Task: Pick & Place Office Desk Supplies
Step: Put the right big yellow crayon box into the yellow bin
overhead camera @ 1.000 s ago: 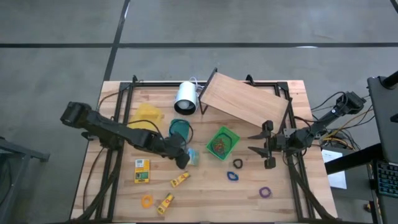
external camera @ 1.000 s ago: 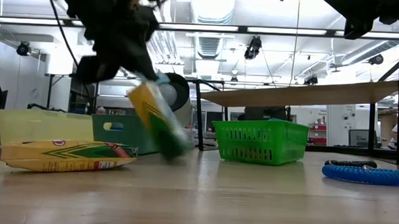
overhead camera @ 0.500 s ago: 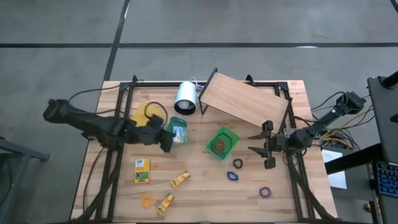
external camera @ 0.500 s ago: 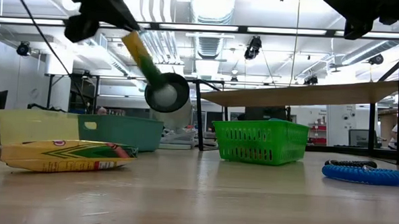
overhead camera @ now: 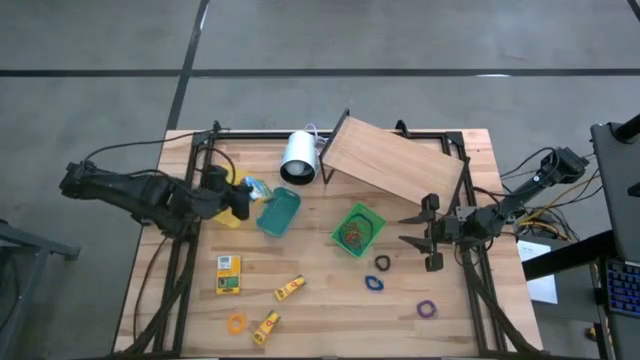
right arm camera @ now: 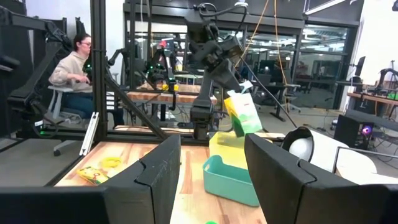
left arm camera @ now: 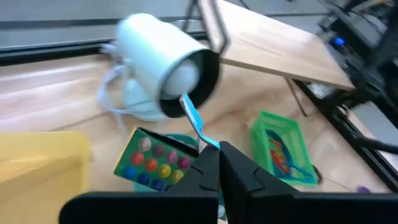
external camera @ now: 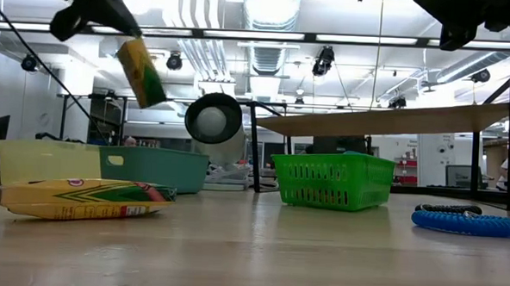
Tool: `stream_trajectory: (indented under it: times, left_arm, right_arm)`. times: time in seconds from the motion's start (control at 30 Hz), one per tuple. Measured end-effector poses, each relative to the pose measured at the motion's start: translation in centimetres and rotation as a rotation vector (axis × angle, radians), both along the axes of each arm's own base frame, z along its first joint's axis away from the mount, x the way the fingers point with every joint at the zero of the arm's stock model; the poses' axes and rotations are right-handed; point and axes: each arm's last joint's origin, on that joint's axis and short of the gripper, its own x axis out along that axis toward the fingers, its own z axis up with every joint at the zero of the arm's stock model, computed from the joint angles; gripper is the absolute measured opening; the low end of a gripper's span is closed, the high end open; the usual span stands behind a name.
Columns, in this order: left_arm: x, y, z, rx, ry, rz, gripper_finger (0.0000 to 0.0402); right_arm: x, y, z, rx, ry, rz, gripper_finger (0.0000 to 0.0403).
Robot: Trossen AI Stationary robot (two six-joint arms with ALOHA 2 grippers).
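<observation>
We look down on a table point(overhead camera: 460, 310). At the back stand a cylinder point(overhead camera: 298, 156) and, to its right, a slanted board point(overhead camera: 392, 165). In front of the cylinder lies a tray point(overhead camera: 279, 213), with a basket point(overhead camera: 358, 229) to its right. The left gripper point(overhead camera: 243, 203) holds a packet point(overhead camera: 254, 187) in the air just left of the tray. Boxes, tubes and loops lie along the front. The right gripper point(overhead camera: 418, 232) hangs right of the basket.

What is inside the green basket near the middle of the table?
From above, the green basket holds a small tangle of thin bands, orange and dark. The left wrist view shows orange and blue pieces in it. Its floor under them is covered, and at table height its walls hide everything inside.
</observation>
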Motion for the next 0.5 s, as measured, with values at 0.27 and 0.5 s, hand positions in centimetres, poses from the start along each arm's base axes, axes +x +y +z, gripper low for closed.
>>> stream_trajectory:
  times: [0.27,0.5]
  left_arm:
    - [-2.9,1.4,-1.1,-0.074,0.095,0.232,0.0003]
    - [-4.3,1.8,-1.7,-0.127,0.131,0.373,0.0003]
  right_arm:
    - [0.0,0.0,0.0,0.0,0.0,0.0,0.0178]
    - [0.0,0.0,0.0,0.0,-0.001,0.0,0.0178]
